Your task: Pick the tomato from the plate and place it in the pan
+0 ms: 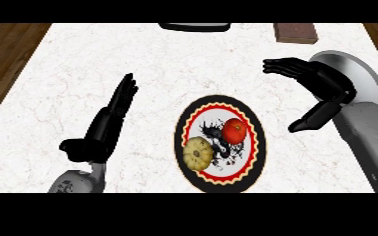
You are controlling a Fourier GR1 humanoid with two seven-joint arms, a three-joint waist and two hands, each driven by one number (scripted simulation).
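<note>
A red tomato (235,130) lies on the right half of a patterned plate (193,116) with a black and red rim, at the counter's centre front. A pale yellow squash (197,153) sits on the plate's lower left. My right hand (319,80) hovers open to the right of the plate, fingers pointing left and thumb hanging down; it touches nothing. My left hand (107,122) rests open on the left, fingers straight and pointing away. A dark object (194,26) shows only as a rim at the top edge.
A brown block (296,32) lies at the back right. A grey round pan (358,65) sits behind my right forearm. The white marble counter (88,60) ends at a wooden floor on the left.
</note>
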